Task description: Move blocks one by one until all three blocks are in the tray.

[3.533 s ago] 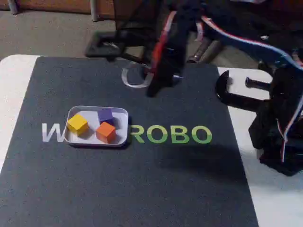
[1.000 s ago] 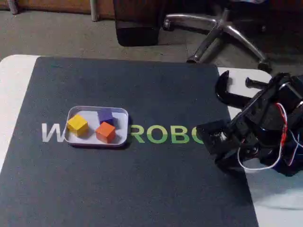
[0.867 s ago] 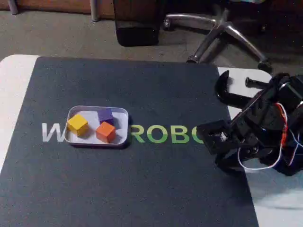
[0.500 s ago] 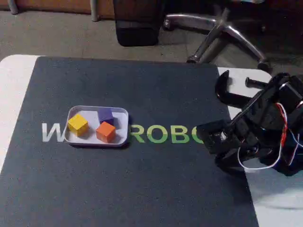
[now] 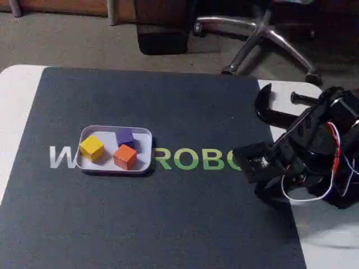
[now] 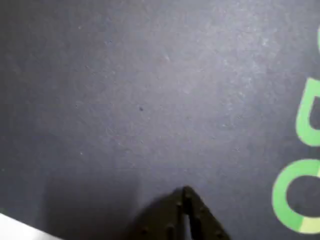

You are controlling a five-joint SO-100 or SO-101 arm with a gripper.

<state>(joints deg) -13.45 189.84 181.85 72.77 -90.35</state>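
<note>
In the fixed view, a white counter (image 5: 14,106) carries a dark mat (image 5: 146,213) printed with pale and green lettering (image 5: 193,159). Left of centre on the mat sits the pale tray (image 5: 143,134), covering part of the lettering. All three blocks lie inside it: the yellow block (image 5: 91,147) at the left, the orange block (image 5: 125,156) to its right near the tray's front rim, and the purple block (image 5: 124,137) just behind the orange one, near the back rim. The orange and purple blocks look to be touching or nearly so; the yellow one stands a little apart from both.

Behind the counter, on the floor, stands a dark box-like object (image 5: 162,31), and to its right the metal base of an office chair (image 5: 261,39).

At the right edge of the mat, the black arm (image 5: 320,151) is folded low, well apart from the tray, with red and white wires looped along it. A black clamp (image 5: 272,109) grips the counter just behind it. The end effector (image 5: 251,163) points toward the lettering, over the mat.

In the wrist view, the end effector (image 6: 186,197) enters from the bottom edge, its two dark fingers pressed together to a point with nothing between them, close above bare mat, with green lettering (image 6: 300,195) at the right edge.
</note>
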